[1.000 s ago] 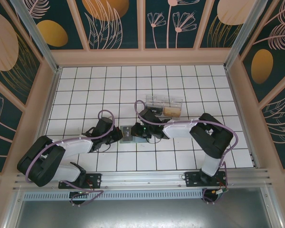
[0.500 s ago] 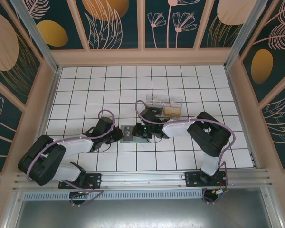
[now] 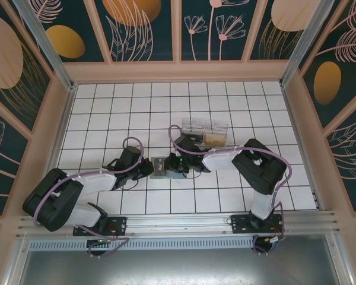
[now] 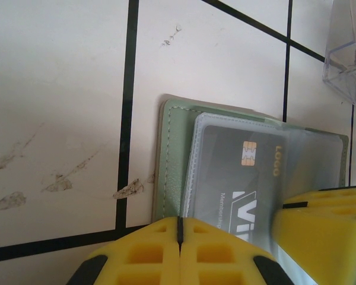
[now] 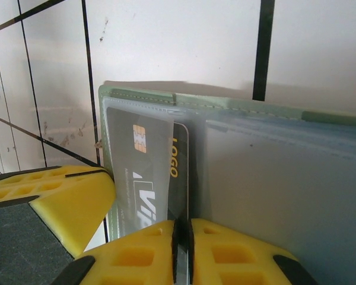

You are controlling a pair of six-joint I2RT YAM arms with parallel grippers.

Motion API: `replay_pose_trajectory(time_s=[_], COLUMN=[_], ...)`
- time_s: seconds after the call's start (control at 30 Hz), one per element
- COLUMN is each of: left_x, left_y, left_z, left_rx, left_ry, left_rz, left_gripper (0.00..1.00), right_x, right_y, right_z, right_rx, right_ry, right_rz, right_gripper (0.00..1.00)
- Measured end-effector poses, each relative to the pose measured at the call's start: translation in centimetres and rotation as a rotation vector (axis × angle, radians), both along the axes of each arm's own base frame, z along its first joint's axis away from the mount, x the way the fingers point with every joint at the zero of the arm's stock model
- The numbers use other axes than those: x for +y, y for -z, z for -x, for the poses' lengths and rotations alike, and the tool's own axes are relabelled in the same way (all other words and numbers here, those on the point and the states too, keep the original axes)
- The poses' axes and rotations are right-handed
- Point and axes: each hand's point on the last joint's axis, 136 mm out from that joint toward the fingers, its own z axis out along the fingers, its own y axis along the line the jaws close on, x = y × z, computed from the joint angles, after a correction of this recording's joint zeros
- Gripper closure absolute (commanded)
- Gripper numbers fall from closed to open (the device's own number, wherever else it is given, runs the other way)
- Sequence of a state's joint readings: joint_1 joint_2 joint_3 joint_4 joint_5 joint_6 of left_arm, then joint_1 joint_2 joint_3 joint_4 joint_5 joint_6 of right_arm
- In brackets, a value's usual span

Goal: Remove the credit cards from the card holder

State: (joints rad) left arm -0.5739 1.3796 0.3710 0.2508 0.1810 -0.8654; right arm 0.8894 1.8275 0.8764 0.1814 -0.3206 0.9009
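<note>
The card holder lies open on the tiles between my two grippers, a soft grey-green wallet with clear sleeves. A dark grey credit card with a gold chip and "LOGO" print sits in the left sleeve. Its right edge sticks out of the plastic. My right gripper is closing on that edge from the near side. My left gripper is shut, its yellow tips resting over the wallet's near-left edge. What lies under its tips is hidden.
A clear plastic box with small items stands just behind the wallet, and its corner shows in the left wrist view. White tiled floor surrounds the wallet, with wooden walls at the back and sides.
The right gripper has lowered slightly toward the wallet and narrowed onto the card's edge. The left arm has stayed put.
</note>
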Motion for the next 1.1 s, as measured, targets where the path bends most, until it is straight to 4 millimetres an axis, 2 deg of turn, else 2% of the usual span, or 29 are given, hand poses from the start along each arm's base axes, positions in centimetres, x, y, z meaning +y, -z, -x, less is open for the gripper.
replay_pose_trajectory(time_s=[0.17,0.47,1.03,1.1], left_x=[0.0,0.0,0.0,0.0], left_y=[0.0,0.0,-0.1,-0.1], left_z=[0.0,-0.1,-0.1,-0.1], left_rx=[0.000,-0.003,-0.003,-0.002], left_ry=[-0.001,-0.002,-0.003,-0.003], left_rz=[0.001,0.003,0.002,0.002], left_gripper=[1.00,1.00,1.00,0.84], right_x=[-0.2,-0.9,-4.0,-4.5], right_y=[0.1,0.0,-0.3,-0.3], right_z=[-0.2,-0.3,-0.3,-0.3], right_rx=[0.011,0.015,0.020,0.018], right_ry=[0.011,0.037,0.094,0.102], right_rz=[-0.003,-0.055,-0.056,-0.057], right_gripper=[1.00,1.00,1.00,1.00])
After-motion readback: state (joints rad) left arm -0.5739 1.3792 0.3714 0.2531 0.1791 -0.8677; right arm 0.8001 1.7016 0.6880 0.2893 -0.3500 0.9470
